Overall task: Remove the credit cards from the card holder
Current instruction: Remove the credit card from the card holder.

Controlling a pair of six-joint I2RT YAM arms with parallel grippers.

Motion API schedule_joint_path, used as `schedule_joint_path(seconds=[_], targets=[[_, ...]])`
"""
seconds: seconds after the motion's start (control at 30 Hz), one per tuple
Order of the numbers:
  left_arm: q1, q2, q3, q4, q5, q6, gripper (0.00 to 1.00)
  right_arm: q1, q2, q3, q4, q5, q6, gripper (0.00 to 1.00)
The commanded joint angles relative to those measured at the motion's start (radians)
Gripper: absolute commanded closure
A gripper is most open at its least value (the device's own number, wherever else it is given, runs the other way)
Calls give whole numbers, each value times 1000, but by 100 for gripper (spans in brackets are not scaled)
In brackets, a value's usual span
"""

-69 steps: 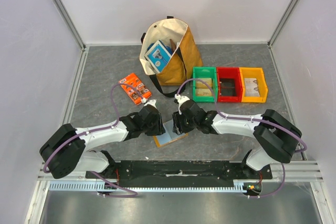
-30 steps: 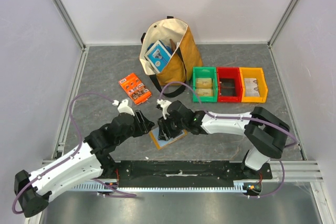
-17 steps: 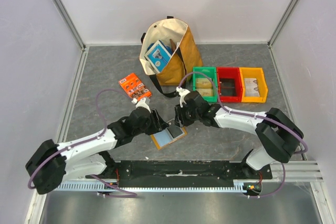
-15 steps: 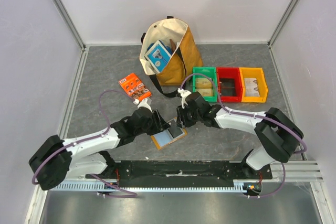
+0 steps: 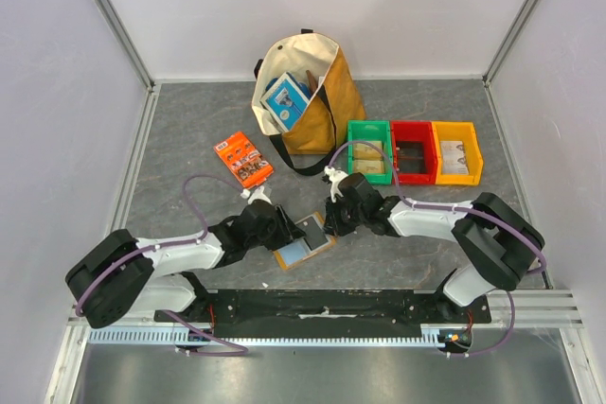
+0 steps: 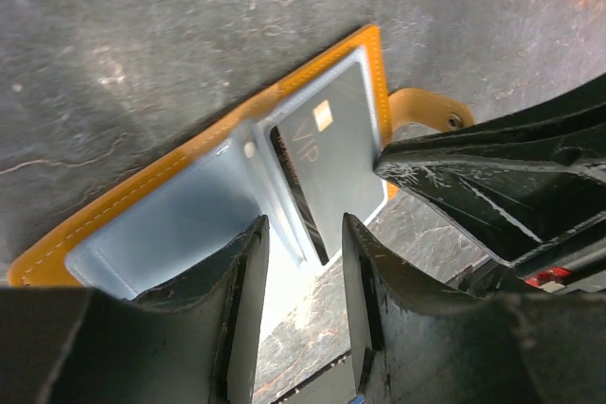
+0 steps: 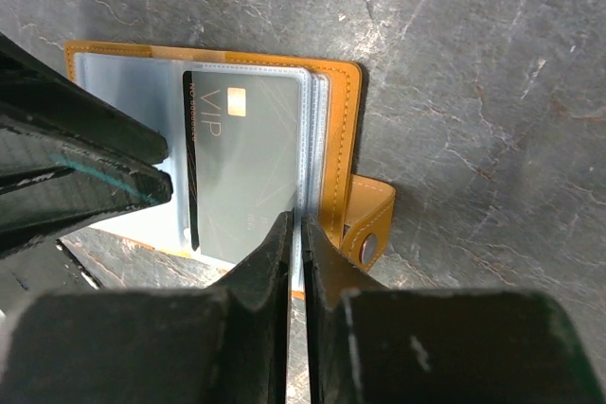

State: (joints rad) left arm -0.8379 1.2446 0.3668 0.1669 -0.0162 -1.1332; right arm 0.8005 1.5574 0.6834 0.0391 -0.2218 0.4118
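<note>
The card holder (image 5: 292, 256) lies open on the grey table, orange-tan outside with pale blue-grey pockets (image 6: 161, 224), its tab (image 7: 371, 224) sticking out to one side. A grey credit card (image 7: 246, 167) printed "VIP" sits in a clear pocket (image 6: 341, 158) and looks slightly raised from above (image 5: 311, 231). My right gripper (image 7: 301, 219) is shut on the right edge of that card and its sleeve (image 5: 329, 224). My left gripper (image 6: 303, 224) is open, its fingers straddling the pocket fold beside the card (image 5: 284, 232). No other card shows.
A tan tote bag (image 5: 308, 92) with a blue-and-white box (image 5: 286, 101) stands at the back. An orange printed packet (image 5: 243, 160) lies to the left. Green (image 5: 368, 150), red (image 5: 411, 150) and yellow (image 5: 456, 150) bins sit to the right.
The right gripper has closed down onto the card's edge and the card is still in its pocket. The left gripper has widened a little and its arm has swung in lower.
</note>
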Motion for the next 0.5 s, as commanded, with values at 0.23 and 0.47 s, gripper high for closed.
schedule_joint_path(seconds=[0.23,0.47], targets=[[23,-19,-117,146,12,-76,59,-1,10,-50,79,-60,48,97],[28,9,-144,264,71,-60,62,2,27,-54,100,-88,73,99]])
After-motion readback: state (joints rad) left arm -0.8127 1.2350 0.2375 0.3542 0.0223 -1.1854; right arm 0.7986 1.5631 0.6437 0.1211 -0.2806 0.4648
